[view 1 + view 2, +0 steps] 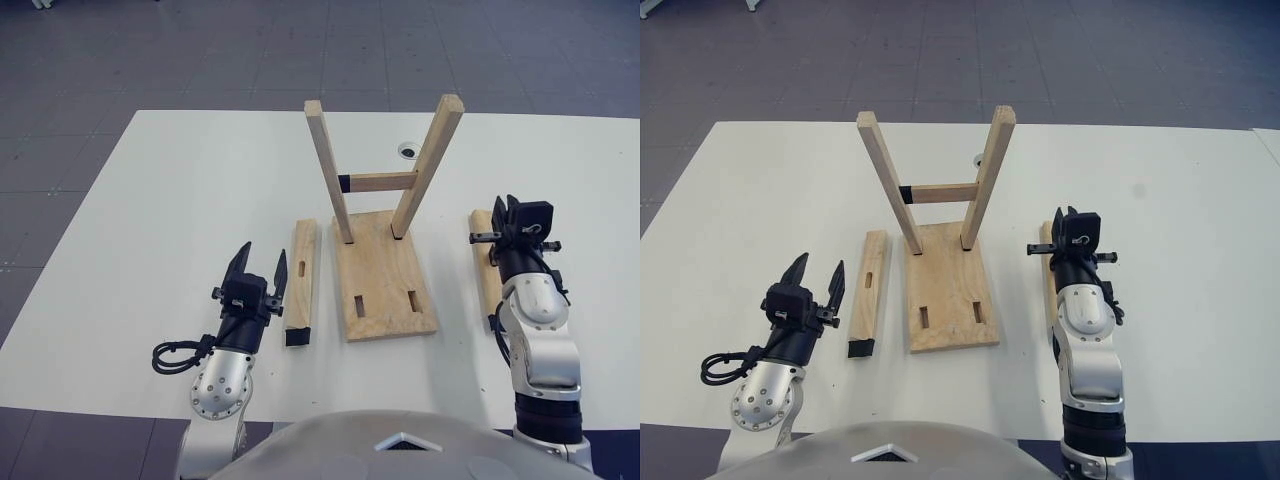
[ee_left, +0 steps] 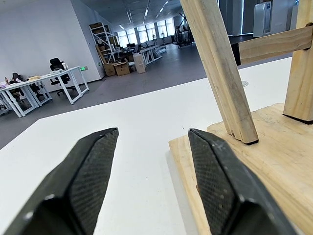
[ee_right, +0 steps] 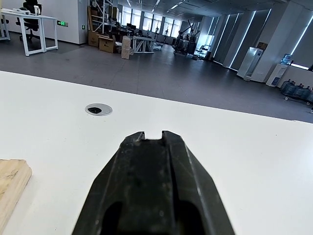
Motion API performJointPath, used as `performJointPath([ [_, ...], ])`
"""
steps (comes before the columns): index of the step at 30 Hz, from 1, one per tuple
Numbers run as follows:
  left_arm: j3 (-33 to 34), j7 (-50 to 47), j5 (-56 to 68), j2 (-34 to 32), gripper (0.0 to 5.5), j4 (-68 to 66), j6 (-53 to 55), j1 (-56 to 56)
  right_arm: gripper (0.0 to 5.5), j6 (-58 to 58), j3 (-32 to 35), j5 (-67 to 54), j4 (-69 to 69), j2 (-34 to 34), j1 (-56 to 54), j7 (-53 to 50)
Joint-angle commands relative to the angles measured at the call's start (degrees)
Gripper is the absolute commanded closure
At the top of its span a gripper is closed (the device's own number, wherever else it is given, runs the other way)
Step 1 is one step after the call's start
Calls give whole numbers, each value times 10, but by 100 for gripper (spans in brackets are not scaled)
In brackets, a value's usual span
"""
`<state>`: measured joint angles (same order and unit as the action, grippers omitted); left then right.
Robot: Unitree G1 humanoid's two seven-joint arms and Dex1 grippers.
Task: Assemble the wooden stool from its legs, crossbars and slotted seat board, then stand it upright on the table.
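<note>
Left pincer released, jaws spread, low over the worktop, just beside the loose leg lying flat left of the seat. Right pincer clenched on nothing, above the far end of a second leg lying right of the seat. Seat flat mid-worktop; two upright legs in its far slots, crossbar joining them. Cable port behind.

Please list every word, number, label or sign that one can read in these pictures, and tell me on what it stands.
No text can be read.
Seat board, upright legs, crossbar, loose leg: bare wood, no print or label.
Green sign in the background: too small to read.
</note>
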<state>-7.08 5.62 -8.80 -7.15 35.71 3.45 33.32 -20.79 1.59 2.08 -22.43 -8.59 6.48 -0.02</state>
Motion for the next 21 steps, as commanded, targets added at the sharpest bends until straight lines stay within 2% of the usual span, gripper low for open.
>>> performJointPath([
  [1, 0, 3, 1, -3, 285, 6, 8, -3, 509, -40, 1, -25, 58, 33, 85, 4],
  [4, 1, 3, 2, -3, 285, 6, 9, -4, 509, -37, 20, -30, 60, 32, 78, 5],
  [11, 1, 4, 2, -5, 285, 7, 9, -5, 509, -40, 11, -19, 61, 21, 70, 18],
  [21, -1, 2, 0, -3, 285, 6, 6, -2, 509, -81, 15, 9, -73, -26, -9, 26],
])
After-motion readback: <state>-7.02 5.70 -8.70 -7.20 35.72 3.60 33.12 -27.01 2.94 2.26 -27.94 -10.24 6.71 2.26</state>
